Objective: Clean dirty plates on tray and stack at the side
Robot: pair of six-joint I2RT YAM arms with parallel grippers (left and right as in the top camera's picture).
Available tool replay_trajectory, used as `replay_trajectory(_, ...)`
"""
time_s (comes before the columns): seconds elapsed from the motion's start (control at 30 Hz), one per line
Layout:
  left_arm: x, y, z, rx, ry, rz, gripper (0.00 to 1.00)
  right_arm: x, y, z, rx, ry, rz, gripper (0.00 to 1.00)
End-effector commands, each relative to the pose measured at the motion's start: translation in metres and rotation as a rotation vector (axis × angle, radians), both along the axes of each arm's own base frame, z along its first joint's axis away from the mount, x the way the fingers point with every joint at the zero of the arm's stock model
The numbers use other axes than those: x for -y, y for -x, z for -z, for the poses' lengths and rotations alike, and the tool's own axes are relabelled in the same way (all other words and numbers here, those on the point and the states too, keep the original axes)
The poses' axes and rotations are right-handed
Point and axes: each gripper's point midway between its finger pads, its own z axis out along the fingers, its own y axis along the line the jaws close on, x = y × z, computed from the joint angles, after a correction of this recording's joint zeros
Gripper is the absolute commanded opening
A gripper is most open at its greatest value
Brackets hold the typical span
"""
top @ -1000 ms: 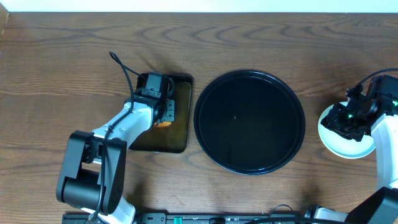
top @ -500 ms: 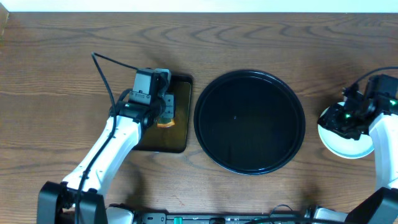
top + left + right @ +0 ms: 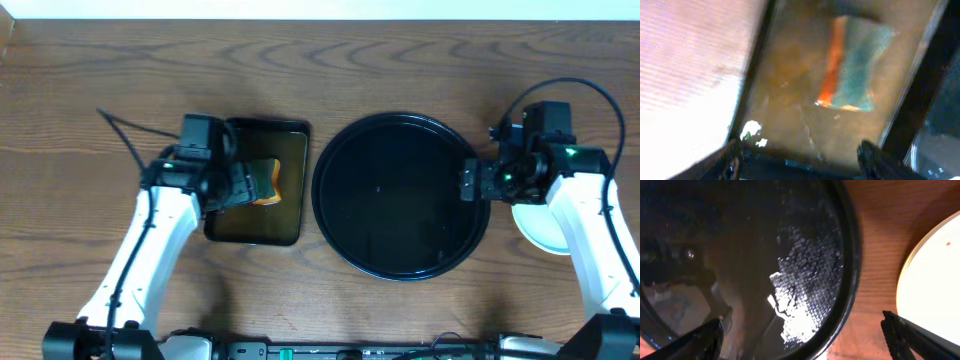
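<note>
Overhead view, pale plate point(image 3: 535, 228) on tabletop point(image 3: 400, 60) beside round tray point(image 3: 400, 240), partly under right arm point(image 3: 590, 240), wrist views alone show left gripper point(image 3: 800, 162) spread empty over sponge point(image 3: 852, 70), right gripper point(image 3: 805, 340) spread empty above tray rim

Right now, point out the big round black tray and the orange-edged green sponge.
big round black tray point(image 3: 395, 210): overhead view, bare centre.
orange-edged green sponge point(image 3: 857, 62): left wrist view, green face.
</note>
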Motion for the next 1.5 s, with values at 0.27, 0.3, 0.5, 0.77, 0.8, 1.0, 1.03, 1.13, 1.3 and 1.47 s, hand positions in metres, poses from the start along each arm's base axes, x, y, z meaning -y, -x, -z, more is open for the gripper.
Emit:
replay_trajectory(0.27, -0.021, 0.052, -0.012, -0.114, -0.03, -0.018, 0.75, -0.006, 0.01, -0.024, 0.076, 0.058, 0.033, 0.99)
replay_trajectory(0.3, -0.021, 0.055, -0.015, -0.084, -0.028, -0.019, 0.75, -0.009, 0.013, -0.03, 0.112, 0.057, 0.025, 0.99)
replay_trajectory(0.5, -0.021, 0.061, -0.041, 0.131, -0.027, 0.004, 0.75, -0.008, 0.031, -0.052, 0.313, 0.057, 0.048, 0.99)
replay_trajectory(0.77, -0.022, 0.076, -0.086, 0.457, -0.033, 0.031, 0.85, -0.001, 0.066, -0.078, 0.522, 0.053, 0.098, 0.99)
replay_trajectory(0.8, -0.022, 0.078, -0.09, 0.48, -0.032, 0.03, 0.85, 0.0, 0.069, -0.082, 0.541, 0.05, 0.098, 0.99)
replay_trajectory(1.0, -0.022, 0.082, -0.1, 0.536, -0.031, 0.029, 0.85, 0.0, 0.078, -0.09, 0.576, 0.047, 0.099, 0.99)
replay_trajectory(1.03, -0.022, 0.082, -0.1, 0.535, -0.031, 0.029, 0.85, 0.0, 0.078, -0.089, 0.571, 0.047, 0.1, 0.99)
replay_trajectory(1.13, -0.022, 0.082, -0.1, 0.535, -0.031, 0.029, 0.85, 0.0, 0.081, -0.086, 0.552, 0.049, 0.099, 0.99)
replay_trajectory(1.3, -0.022, 0.082, -0.1, 0.534, -0.031, 0.029, 0.86, 0.0, 0.082, -0.085, 0.546, 0.05, 0.098, 0.99)
replay_trajectory(1.47, -0.022, 0.082, -0.1, 0.534, -0.031, 0.029, 0.86, 0.0, 0.082, -0.085, 0.546, 0.05, 0.098, 0.99)
